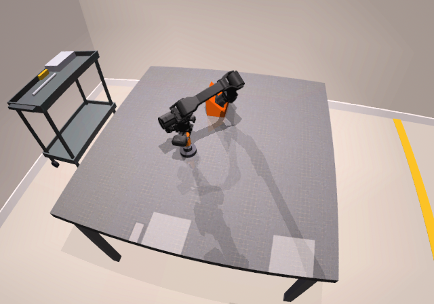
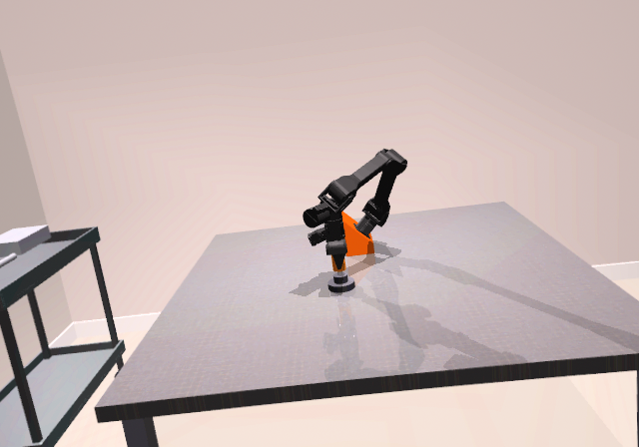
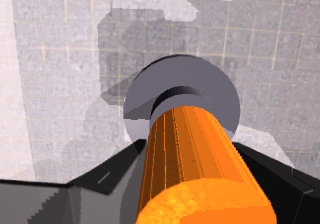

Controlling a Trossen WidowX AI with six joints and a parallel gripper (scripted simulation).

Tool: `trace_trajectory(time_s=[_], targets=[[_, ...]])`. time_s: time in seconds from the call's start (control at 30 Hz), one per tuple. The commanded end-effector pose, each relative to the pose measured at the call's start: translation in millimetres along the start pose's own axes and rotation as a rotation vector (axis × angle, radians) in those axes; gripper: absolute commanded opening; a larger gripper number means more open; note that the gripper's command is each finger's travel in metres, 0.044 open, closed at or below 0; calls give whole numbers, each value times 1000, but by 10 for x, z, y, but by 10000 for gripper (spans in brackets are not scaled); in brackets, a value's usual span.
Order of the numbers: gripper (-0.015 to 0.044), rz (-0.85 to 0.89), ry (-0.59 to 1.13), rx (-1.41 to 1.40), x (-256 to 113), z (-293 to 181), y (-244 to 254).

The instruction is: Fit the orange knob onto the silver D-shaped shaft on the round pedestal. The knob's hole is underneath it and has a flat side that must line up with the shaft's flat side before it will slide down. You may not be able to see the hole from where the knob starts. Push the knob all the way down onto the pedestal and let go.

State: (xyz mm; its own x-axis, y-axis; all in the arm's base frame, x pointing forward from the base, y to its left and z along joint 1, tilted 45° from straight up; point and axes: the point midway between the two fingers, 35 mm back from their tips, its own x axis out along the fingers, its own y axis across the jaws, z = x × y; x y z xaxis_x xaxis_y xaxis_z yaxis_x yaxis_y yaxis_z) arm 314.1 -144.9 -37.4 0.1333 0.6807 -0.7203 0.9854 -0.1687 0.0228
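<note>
The orange knob (image 1: 188, 138) (image 2: 334, 263) (image 3: 187, 149) is an upright ribbed cylinder. My gripper (image 1: 186, 141) (image 2: 338, 265) (image 3: 187, 149) is shut on it, with a black finger on either side in the wrist view. The dark round pedestal (image 1: 182, 153) (image 2: 340, 285) (image 3: 215, 79) stands on the table directly below. A small gap shows between knob and pedestal hub in the exterior view, with a bit of the silver shaft (image 2: 339, 272) in it. The knob hides the shaft in the wrist view. The knob's hole and both flat sides are hidden, so their alignment cannot be told.
An orange wedge-shaped block (image 1: 214, 111) (image 2: 358, 244) stands behind the pedestal, by the arm's base. The grey table (image 1: 122, 174) (image 2: 232, 349) has pale rectangular patches near its front edge. A dark cart (image 1: 75, 78) (image 2: 49, 261) stands beyond the table's left side.
</note>
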Motion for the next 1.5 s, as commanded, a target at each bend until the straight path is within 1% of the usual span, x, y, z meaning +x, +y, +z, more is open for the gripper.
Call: trace_trajectory(time_s=[0.0,0.47,0.67,0.93,1.47], targets=[[0,2,2,3,7,-2,-11],[0,2,2,3,11,3,-29],[0,2,1,3,-44,11,-26],[0,2,1,-207,-39,14,1],[0,2,1,-207,6,12,0]])
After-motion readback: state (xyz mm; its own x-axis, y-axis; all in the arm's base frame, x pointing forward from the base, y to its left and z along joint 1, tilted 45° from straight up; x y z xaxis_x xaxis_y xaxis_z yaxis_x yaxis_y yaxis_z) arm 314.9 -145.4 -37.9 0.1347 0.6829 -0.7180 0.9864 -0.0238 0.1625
